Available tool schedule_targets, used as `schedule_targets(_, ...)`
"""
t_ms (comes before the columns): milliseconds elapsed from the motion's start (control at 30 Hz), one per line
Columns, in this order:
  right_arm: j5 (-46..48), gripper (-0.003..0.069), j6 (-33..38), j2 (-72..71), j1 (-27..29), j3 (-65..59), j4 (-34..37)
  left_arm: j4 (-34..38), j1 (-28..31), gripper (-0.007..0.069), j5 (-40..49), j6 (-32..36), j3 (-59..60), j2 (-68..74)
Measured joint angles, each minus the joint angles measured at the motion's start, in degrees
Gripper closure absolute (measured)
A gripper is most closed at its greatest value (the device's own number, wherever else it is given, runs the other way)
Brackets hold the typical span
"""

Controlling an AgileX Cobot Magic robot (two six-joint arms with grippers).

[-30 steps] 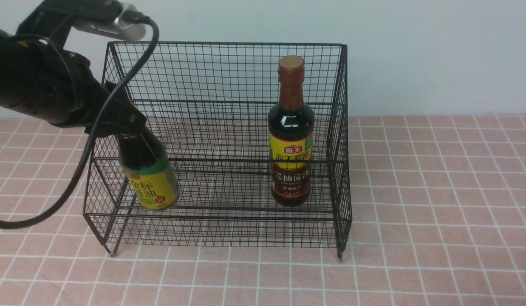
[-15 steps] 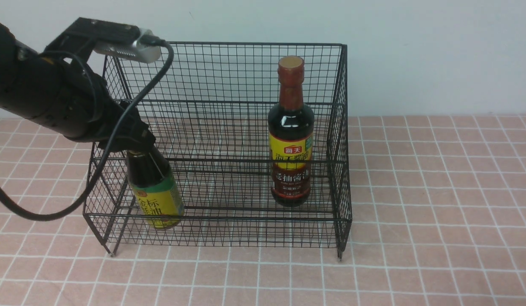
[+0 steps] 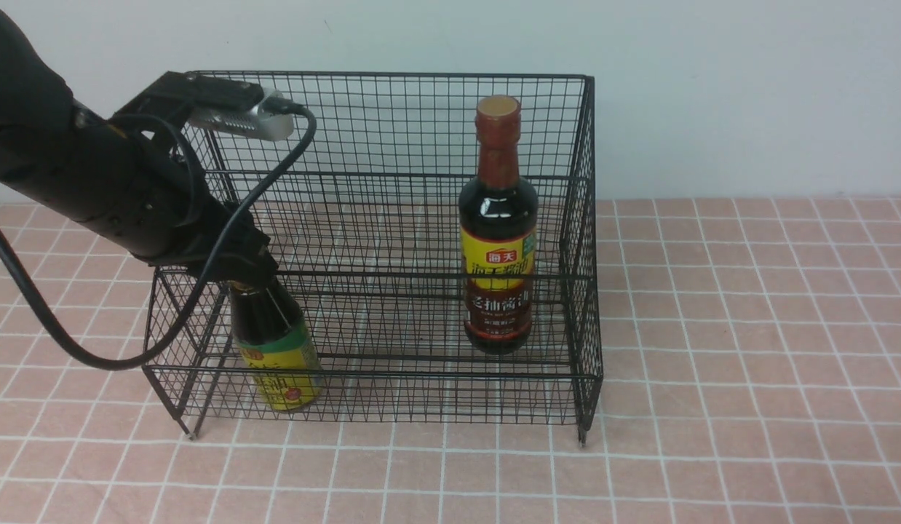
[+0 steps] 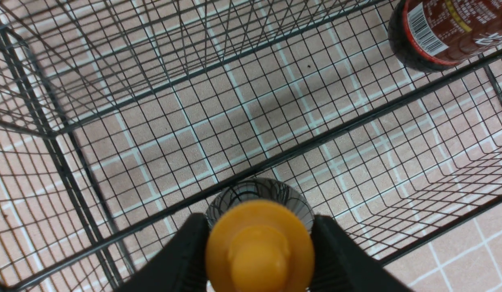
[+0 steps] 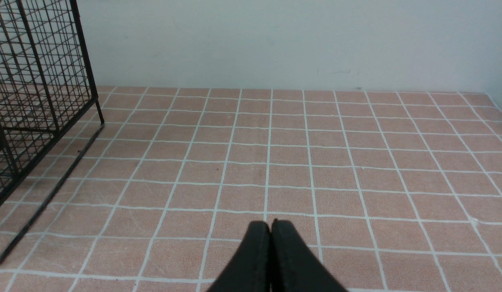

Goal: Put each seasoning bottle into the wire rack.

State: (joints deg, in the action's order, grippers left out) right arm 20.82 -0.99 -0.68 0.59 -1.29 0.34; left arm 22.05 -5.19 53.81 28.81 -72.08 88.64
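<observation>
Left end effector (image 4: 259, 243) clamps short squat orange-capped bottle (image 3: 274, 349) by its neck, seemingly seating it in black wire rack's (image 3: 392, 276) front tier; right end effector (image 5: 270, 259) shut, empty.

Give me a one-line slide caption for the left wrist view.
Left gripper grips the short bottle by its orange cap over the wire rack; tall bottle stands nearby.

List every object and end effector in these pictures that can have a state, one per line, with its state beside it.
Short bottle: tilted, in the wire rack's front tier, gripped at its orange cap.
Tall bottle: upright inside the rack, capped, untouched.
Wire rack: standing on the tiled table, holding both bottles.
Left end effector: closed on the short bottle.
Right end effector: shut, empty, away from the rack.
</observation>
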Motion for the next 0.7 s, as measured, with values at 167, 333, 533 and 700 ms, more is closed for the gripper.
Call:
schedule_targets(167,0.0,0.0673,0.0,0.0,0.0,0.0,0.0,0.8,0.0,0.0263,1.4,0.0,-0.1,0.0)
schedule_targets(333,0.0,0.0673,0.0,0.0,0.0,0.0,0.0,0.9,-0.1,0.023,2.9,0.0,-1.3,-0.1)
schedule_targets(533,0.0,0.0673,0.0,0.0,0.0,0.0,0.0,0.7,-0.1,0.0253,7.9,-0.2,-7.0,-3.0)
schedule_targets(700,0.0,0.0673,0.0,0.0,0.0,0.0,0.0,0.8,-0.1,0.0386,11.2,-1.0,-11.7,-8.4)
